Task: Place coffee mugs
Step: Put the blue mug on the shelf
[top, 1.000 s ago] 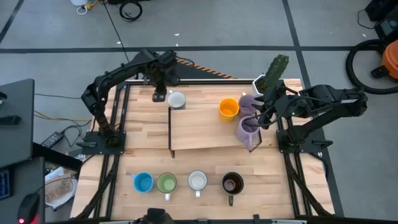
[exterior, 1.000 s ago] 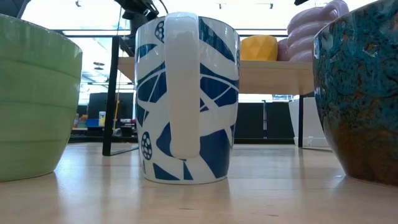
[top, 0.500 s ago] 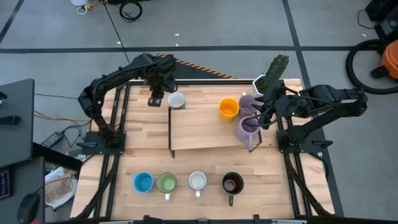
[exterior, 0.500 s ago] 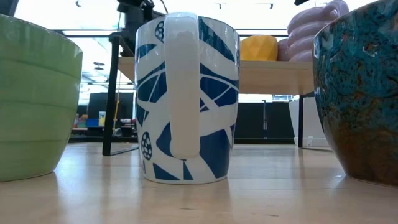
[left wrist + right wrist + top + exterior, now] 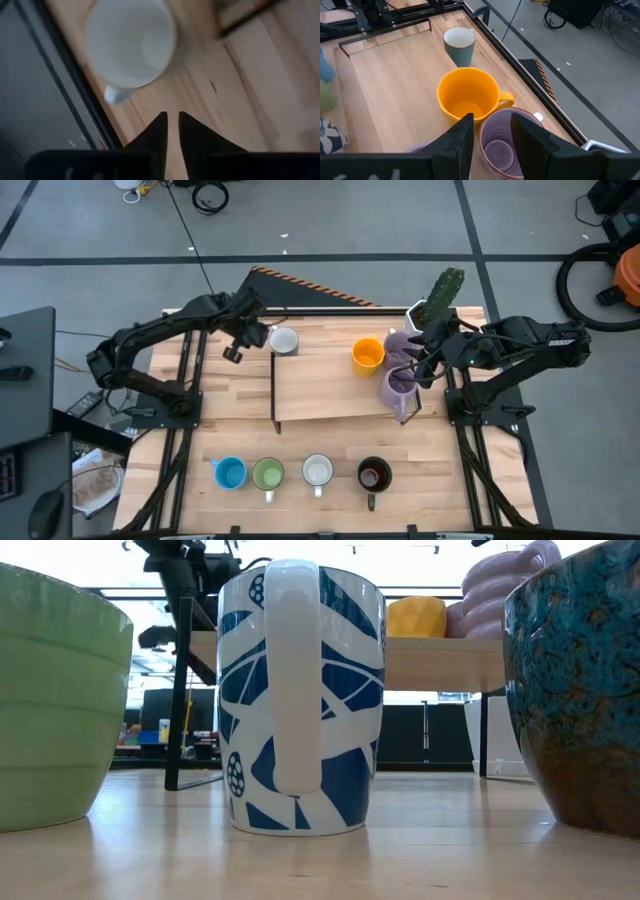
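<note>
Two dark jointed arms, black links; left end effector (image 5: pixel 171 131) tapered black fingers (image 5: pixel 155 132).

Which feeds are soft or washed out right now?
Left wrist view: motion-blurred, the white mug smeared beyond the left hand. Low view: bright backlight behind, the patterned mug sharp, the green mug cropped close. High view is evenly lit.

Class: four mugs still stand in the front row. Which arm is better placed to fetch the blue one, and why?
Probably the left. Its pincer hangs empty beside the white mug, on the blue mug's side. The right pincer is near a lilac mug, no rim between the fingers.
</note>
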